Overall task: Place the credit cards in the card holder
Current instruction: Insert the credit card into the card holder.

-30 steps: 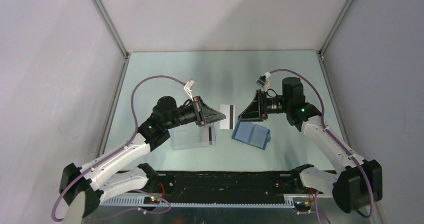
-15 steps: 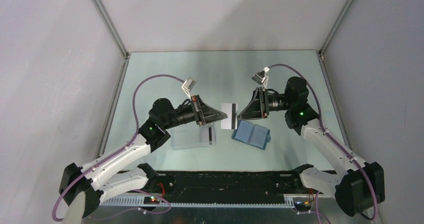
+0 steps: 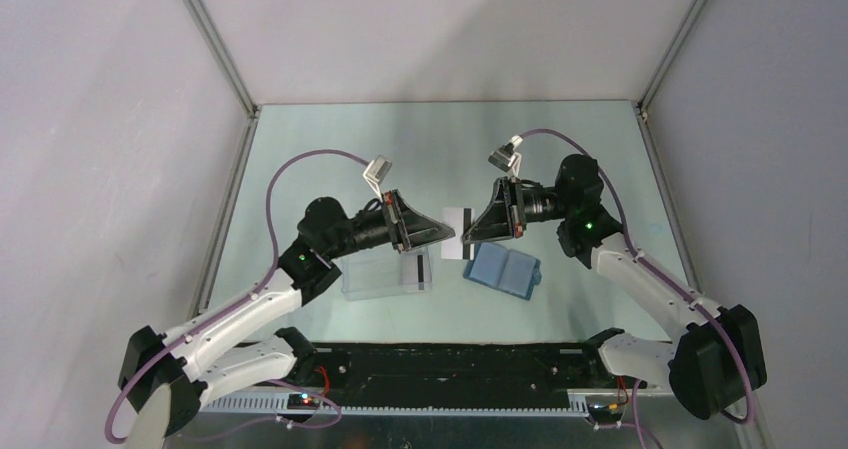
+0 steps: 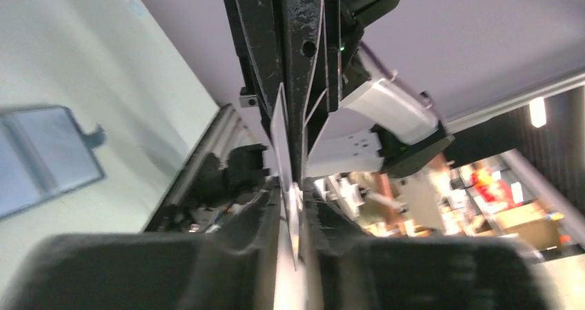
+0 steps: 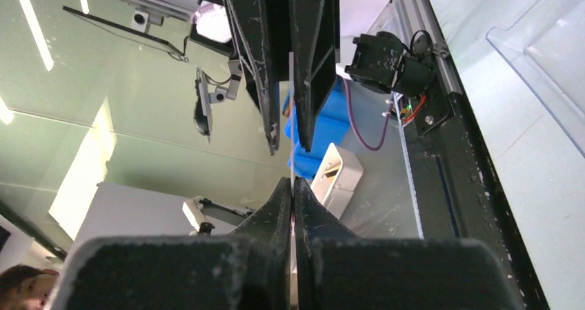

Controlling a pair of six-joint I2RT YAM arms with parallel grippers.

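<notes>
Top external camera is looking down from above and behind the arm bases, taking in the whole table [image 3: 420, 139]. Wrist cameras are peering close along the left end effector [image 4: 293, 186] and right end effector [image 5: 292, 183], facing each other. All three are sharing the credit card [image 3: 455, 251], edge-on at the wrists.

Left wrist view's edge cuts off the blurred card holder [image 4: 48, 155].

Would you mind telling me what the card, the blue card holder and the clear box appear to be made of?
The card looks like thin, stiff white plastic with a black stripe. The card holder seems matte blue leatherette or fabric; I cannot tell which. The clear box looks like glossy transparent plastic, since the table shows through.
</notes>
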